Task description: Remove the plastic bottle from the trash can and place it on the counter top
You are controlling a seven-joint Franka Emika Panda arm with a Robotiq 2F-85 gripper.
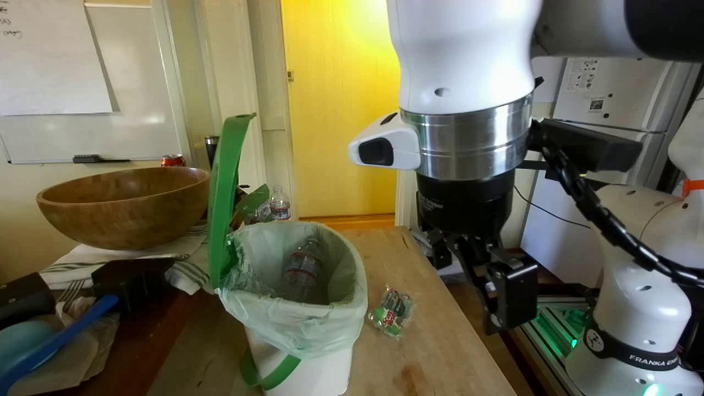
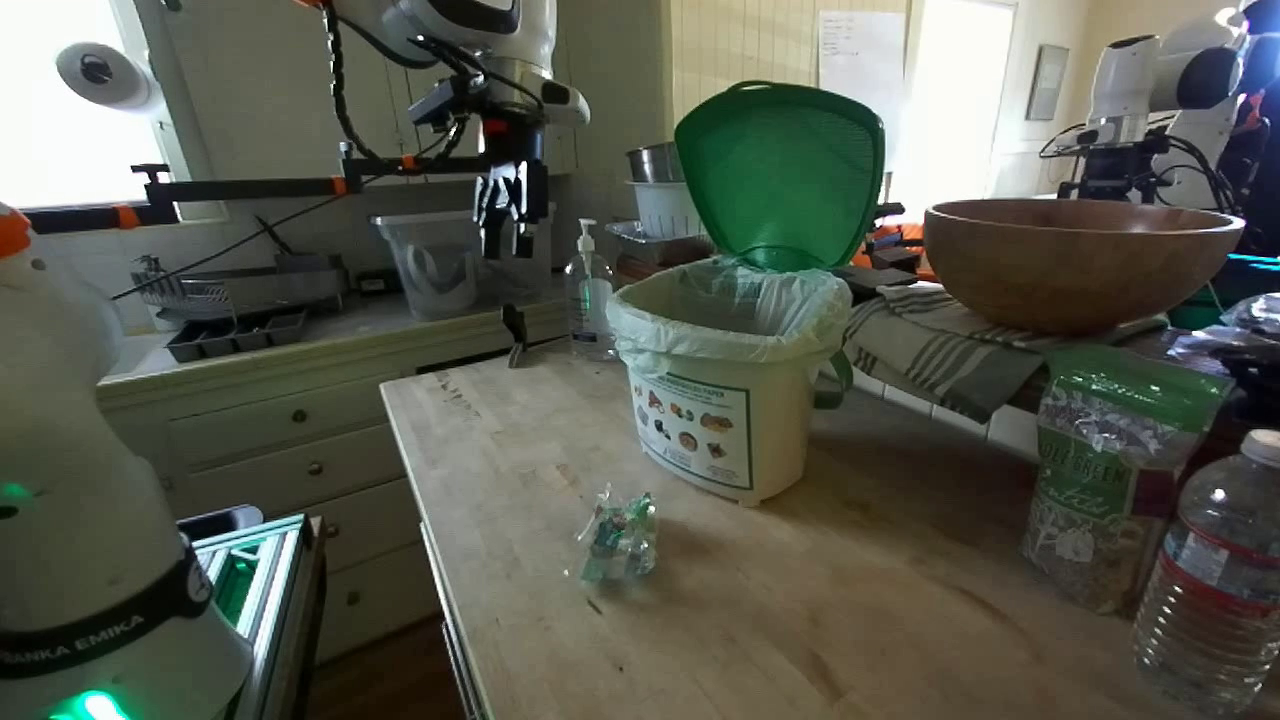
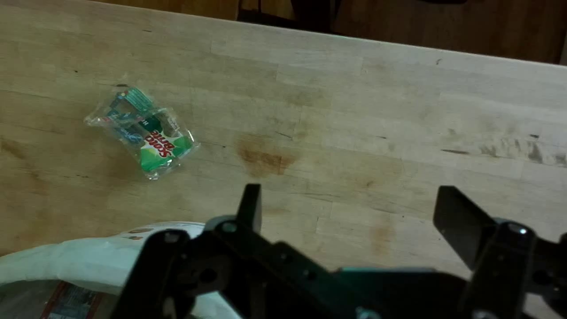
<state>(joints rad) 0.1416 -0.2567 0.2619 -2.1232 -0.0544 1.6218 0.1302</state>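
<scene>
Gripper (image 3: 350, 195), 2 jaws apart, with the plastic bottle (image 1: 304, 269) lower and off sideways, inside the trash can (image 2: 776, 420)

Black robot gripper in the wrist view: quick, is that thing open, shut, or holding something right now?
Robotiq gripper: open, holding nothing; the plastic bottle is inside the trash can.
</scene>
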